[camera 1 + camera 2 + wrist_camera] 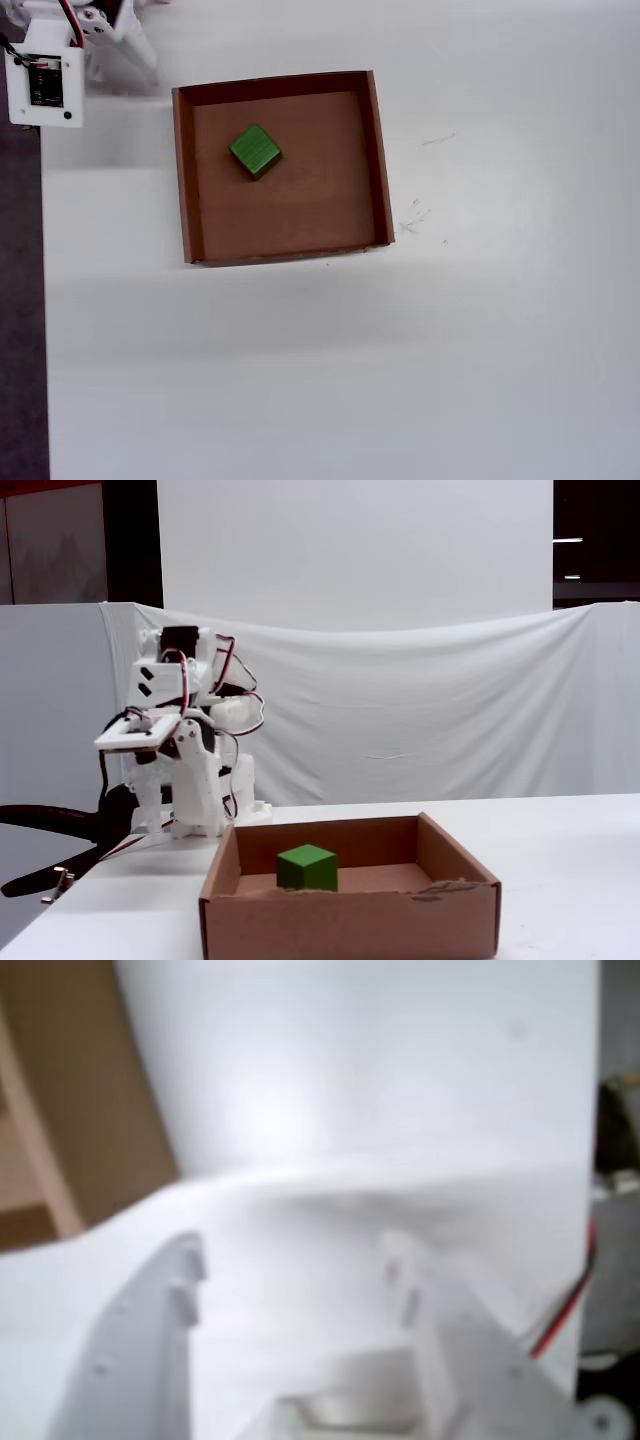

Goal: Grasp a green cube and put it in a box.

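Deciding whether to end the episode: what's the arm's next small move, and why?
Probably none beyond holding its folded pose. The green cube already sits on the floor of the box, upper left in the overhead view, untouched. The arm is back at its base, and the gripper has its jaws apart and empty.

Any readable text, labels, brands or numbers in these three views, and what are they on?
None readable.
Board on the arm, overhead view: small markings, too small to read.
Box and cube: plain, no print.
Table: only faint scribble marks, not letters.
Wrist view: too blurred to show any text.
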Available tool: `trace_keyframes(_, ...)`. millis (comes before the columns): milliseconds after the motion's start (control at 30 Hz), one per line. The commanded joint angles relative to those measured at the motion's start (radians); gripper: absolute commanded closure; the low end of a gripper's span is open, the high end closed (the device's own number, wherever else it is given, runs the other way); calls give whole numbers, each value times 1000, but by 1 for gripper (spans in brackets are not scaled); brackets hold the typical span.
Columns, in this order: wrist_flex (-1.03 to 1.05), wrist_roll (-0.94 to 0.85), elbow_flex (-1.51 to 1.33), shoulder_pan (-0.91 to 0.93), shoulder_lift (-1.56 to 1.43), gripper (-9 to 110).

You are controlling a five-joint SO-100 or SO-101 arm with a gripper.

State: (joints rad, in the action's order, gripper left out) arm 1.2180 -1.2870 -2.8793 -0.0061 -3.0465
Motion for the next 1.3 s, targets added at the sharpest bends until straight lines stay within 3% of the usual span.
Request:
trace_keyframes(0, -3, 5, -5, 11, -23, 77)
trace_keyframes(1267, 18, 75, -92, 14, -137, 77)
